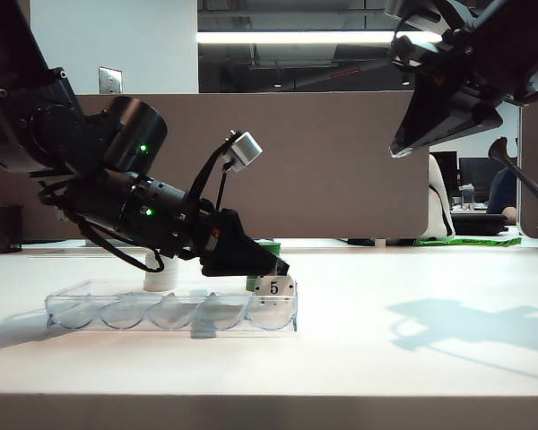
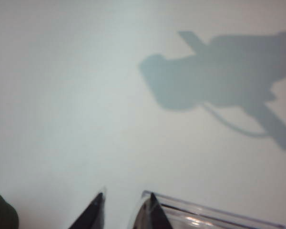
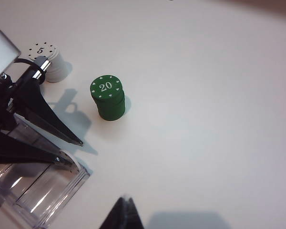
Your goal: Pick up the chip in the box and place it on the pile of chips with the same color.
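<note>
The white chip (image 1: 274, 288) with a black "5" faces the exterior view at the right end of the clear box (image 1: 117, 309). It stands down in the slot, right under my left gripper (image 1: 281, 269), whose fingers are closed on its upper part. In the left wrist view the left gripper (image 2: 126, 202) shows two dark tips a chip's width apart, one beside the box wall (image 2: 214, 214). The white pile (image 1: 160, 279) (image 3: 50, 64) stands behind the box. My right gripper (image 1: 399, 148) (image 3: 126, 202) hangs high at the right, shut and empty.
A green chip stack (image 3: 107, 98) marked "20" stands next to the white pile, partly hidden behind the left gripper in the exterior view (image 1: 269, 244). The box end (image 3: 43, 191) lies near the left fingers. The right arm's shadow (image 1: 466, 322) falls on bare white table.
</note>
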